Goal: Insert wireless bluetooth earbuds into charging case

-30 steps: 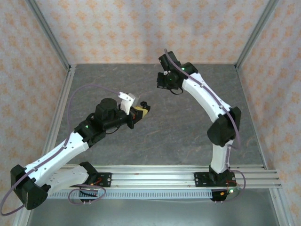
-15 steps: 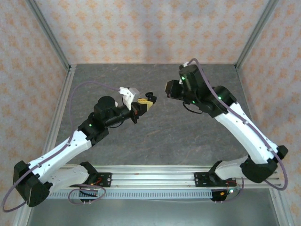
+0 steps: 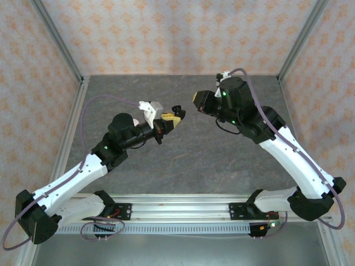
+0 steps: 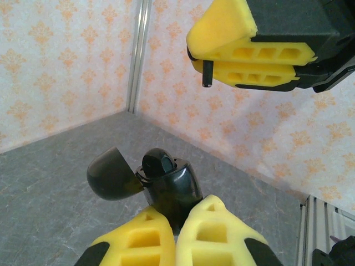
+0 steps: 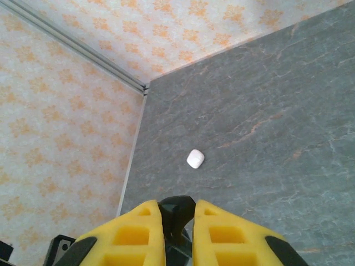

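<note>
My left gripper (image 3: 171, 121) (image 4: 177, 216) is shut on the lower body of a glossy black charging case (image 4: 169, 185) (image 3: 177, 113), held up in the air. The case's lid (image 4: 110, 178) hangs open to the left, and something dark sits in its open top. My right gripper (image 3: 196, 100) (image 5: 177, 209) faces it from a short gap away and is shut on a black earbud (image 5: 177, 213). In the left wrist view the right gripper (image 4: 201, 57) hovers above the case, with the earbud's black stem (image 4: 207, 73) sticking out downward.
A small white rounded object (image 5: 195, 158) lies on the grey table (image 3: 194, 155) near the left wall's metal rail (image 5: 83, 50). Patterned walls and corner posts enclose the table on three sides.
The right arm has swung outward and its gripper has turned to face the left one, close to the case. The left gripper has carried the case slightly up and to the right.
</note>
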`<state>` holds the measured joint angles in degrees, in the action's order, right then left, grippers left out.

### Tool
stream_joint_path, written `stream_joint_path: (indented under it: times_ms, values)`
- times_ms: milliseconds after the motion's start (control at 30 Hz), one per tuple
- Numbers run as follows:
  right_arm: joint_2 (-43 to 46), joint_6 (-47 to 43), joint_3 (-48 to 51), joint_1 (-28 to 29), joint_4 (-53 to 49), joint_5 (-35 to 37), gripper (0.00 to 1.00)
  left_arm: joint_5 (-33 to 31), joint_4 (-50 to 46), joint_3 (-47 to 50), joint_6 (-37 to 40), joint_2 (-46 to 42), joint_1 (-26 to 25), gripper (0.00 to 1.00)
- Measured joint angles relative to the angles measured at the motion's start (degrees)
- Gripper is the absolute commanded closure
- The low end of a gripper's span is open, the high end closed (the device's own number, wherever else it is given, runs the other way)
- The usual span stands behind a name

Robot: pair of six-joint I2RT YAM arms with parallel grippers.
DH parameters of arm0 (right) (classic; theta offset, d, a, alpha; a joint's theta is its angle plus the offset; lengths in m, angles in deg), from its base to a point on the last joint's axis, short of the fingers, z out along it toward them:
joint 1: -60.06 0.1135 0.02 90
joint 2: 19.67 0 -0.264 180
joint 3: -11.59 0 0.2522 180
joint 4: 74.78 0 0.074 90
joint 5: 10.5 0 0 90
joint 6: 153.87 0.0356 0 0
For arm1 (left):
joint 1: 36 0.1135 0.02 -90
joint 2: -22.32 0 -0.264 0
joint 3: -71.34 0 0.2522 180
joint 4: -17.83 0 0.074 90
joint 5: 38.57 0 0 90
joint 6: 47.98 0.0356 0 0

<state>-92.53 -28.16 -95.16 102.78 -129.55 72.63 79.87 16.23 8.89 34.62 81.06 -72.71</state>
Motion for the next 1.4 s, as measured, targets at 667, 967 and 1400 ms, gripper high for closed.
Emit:
stream_joint_path:
  times_ms: [667, 967, 1400]
  values:
    - [-16.35, 8.87, 31.56, -8.61, 5.27, -13.81, 0.8, -1.51, -12.02, 2.95, 0.04, -9.9, 0.0, 1.0]
    - [-27.41, 6.67, 30.23, -8.92, 7.61, -16.48, 0.68, -3.67, -17.59, 4.76, 0.42, -14.16, 0.0, 1.0]
    - [-20.94, 7.21, 25.68, -8.92, 2.29, -16.76, 0.46, -5.4, -19.19, 5.35, 1.33, -15.3, 0.0, 1.0]
